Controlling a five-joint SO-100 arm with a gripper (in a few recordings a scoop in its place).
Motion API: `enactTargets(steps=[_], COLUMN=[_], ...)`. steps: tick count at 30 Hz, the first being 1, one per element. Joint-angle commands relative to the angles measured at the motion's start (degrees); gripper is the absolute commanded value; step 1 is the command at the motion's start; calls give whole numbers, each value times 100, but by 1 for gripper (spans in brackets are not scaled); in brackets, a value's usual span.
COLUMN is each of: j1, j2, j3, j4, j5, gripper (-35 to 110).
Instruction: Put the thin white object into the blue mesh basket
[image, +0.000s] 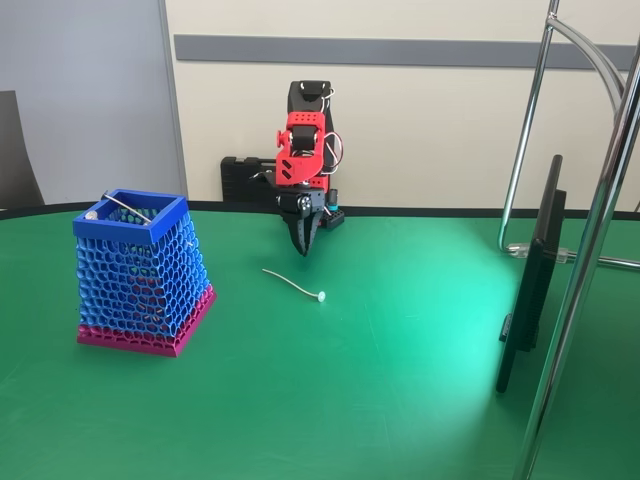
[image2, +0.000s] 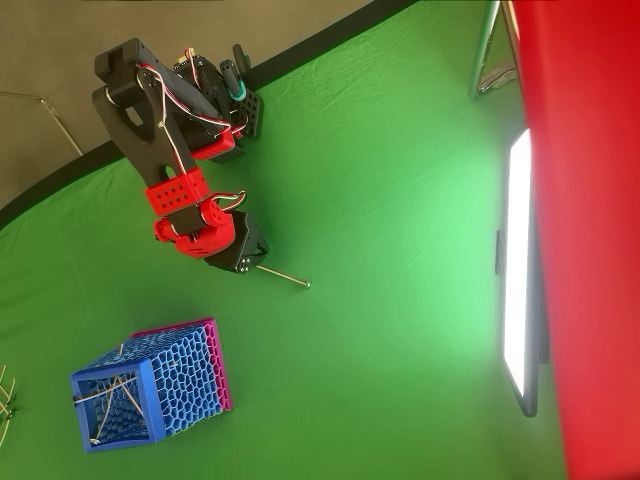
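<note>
The thin white object (image: 293, 285) lies flat on the green table, its small knob toward the front right; from overhead it (image2: 284, 277) runs from under the gripper toward the right. My red-and-black gripper (image: 303, 246) points straight down just behind the stick's plain end, fingers together and holding nothing. In the overhead view the gripper (image2: 247, 263) covers that end. The blue mesh basket (image: 131, 232) with its pink bottom band stands upright at the left, well apart from the gripper; overhead the basket (image2: 152, 398) is below and left of it.
A similar thin stick (image: 125, 205) leans inside the basket against its rim. A dark monitor (image: 530, 285) on edge and chrome stand tubes (image: 590, 240) occupy the right side. The arm's base (image: 250, 178) sits at the table's back edge. More sticks (image2: 5, 402) lie at the overhead view's left edge.
</note>
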Motion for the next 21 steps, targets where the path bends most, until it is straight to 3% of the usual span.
enactTargets(steps=[1, 21], j1=[-53, -9], j2=[-35, -729], j3=[-255, -562], j4=[-62, -396], j5=[18, 97], gripper=[1, 1])
